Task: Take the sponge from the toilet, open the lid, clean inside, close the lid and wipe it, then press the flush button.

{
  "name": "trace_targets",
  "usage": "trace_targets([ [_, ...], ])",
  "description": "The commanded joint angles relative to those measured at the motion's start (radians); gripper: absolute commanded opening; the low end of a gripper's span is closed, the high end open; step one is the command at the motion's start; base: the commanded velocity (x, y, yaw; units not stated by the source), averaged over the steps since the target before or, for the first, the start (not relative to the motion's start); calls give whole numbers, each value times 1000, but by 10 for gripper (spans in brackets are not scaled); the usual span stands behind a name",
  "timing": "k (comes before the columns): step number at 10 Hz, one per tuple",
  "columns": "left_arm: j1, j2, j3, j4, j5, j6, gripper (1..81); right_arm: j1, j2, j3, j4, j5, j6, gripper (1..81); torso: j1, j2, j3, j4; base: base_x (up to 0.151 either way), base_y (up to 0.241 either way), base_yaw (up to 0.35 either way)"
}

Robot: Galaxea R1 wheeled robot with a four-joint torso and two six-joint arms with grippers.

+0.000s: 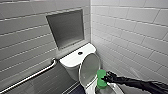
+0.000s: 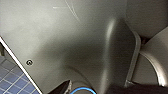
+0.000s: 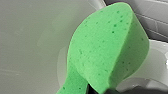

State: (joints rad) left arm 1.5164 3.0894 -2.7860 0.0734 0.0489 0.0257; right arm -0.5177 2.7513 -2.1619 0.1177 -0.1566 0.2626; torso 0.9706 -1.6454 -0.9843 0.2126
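A restroom; a white toilet (image 1: 75, 60) just beneath the right gripper (image 1: 105, 79); tiled walls (image 1: 130, 32) behind it; a metal grab bar (image 1: 32, 75) well to its left.

head: high, downward, toilet (image 1: 77, 59) | right wrist: close, shares sponge (image 3: 107, 50) | left wrist: near grey surface (image 2: 75, 37)

White tiles (image 1: 130, 32) cover both walls. A grey recessed panel (image 1: 66, 28) sits in one wall, a metal rail (image 1: 32, 75) below it.

A porous, pitted green foam sponge (image 3: 107, 50) against the glossy white ceramic toilet (image 1: 75, 60), its lid (image 1: 88, 68) smooth; shiny wall tiles (image 1: 130, 30), metal grab bar (image 1: 32, 76).
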Motion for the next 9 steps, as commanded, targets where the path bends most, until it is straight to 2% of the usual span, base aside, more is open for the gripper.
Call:
trace_targets([
  [1, 11, -4, -1, -14, 77, 0, 811, 144, 20, -10, 17, -3, 4, 10, 0, 0, -48, 0, 0, 0, 0],
  [5, 12, -3, -1, -12, 75, 0, 811, 164, -14, 4, 17, 17, 17, 10, 0, 0, -106, 0, 0, 0, 0],
  [6, 12, -4, -1, -14, 75, 0, 811, 182, -23, 16, 19, 15, 17, 10, 0, 0, -87, 0, 0, 0, 0],
  [9, 15, -4, -1, -15, 75, 0, 811, 196, -26, 18, 17, 15, 17, 10, 1, 0, -95, 0, 0, 0, 0],
])
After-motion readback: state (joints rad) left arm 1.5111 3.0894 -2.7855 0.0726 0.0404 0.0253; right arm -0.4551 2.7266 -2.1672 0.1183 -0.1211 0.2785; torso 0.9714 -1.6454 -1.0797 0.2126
